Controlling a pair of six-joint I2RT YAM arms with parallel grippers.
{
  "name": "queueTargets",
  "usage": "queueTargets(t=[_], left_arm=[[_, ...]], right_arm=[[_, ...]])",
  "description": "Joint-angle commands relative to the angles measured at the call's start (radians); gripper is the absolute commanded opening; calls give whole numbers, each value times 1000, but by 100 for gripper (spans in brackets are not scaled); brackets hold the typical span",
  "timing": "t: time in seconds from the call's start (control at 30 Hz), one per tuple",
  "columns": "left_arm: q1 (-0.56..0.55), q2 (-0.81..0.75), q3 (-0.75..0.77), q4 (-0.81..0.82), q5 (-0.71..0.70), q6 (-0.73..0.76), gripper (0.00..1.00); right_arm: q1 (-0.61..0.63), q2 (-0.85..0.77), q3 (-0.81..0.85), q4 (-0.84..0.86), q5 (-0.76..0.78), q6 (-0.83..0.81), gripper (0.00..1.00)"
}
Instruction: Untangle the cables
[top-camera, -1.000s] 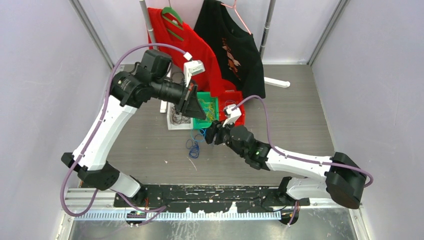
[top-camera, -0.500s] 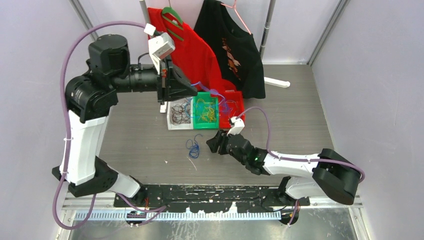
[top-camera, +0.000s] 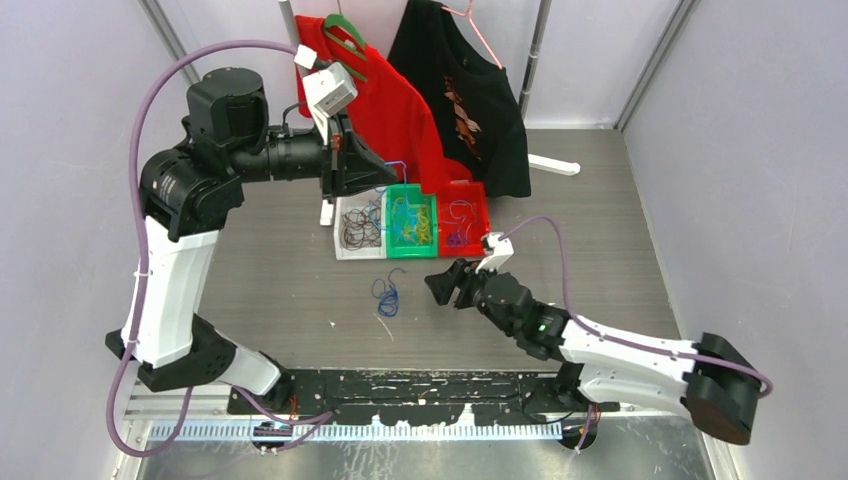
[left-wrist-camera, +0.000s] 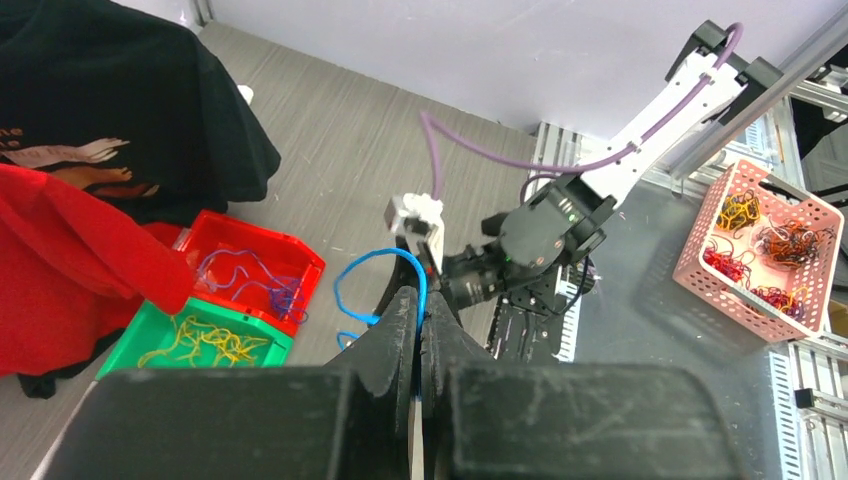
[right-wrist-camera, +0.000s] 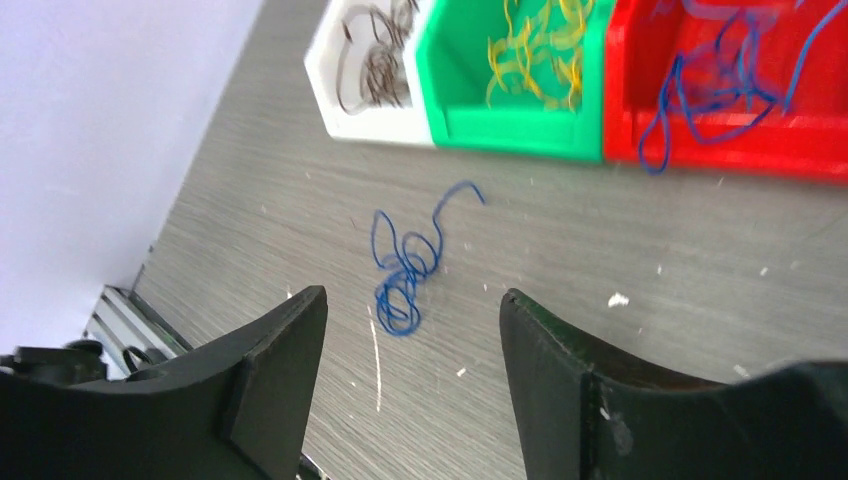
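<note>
Sorting step. Left gripper (left-wrist-camera: 421, 300) pinched shut on one blue cable (left-wrist-camera: 340, 285), held above the bins; next: drop it into red bin (left-wrist-camera: 300, 292). Right gripper (right-wrist-camera: 410, 305) spread wide, empty, beside the blue tangle (right-wrist-camera: 404, 272) on the table (right-wrist-camera: 620, 240); likely the next pick

Bright even light, soft shadows, foreground blurred

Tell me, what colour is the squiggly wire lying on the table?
The wire is blue, clearest in the right wrist view.
</note>
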Motion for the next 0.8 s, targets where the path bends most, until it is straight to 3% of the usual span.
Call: queueTargets(t=[0.0,0.4,0.57,0.77], left_arm=[[2,-21,-40,43,1,14,0],[1,72,-201,160,-99,40,0],[0,216,-119,185,-123,56,0],[-2,392,-40,243,-123,48,0]], right_arm=[[4,-133,110,-148,107,-99,69],[-20,-262,257,-426,439,-136,67],[-58,-311,273,-521,551,-111,59],[-154,-355,260,-574,547,-62,58]])
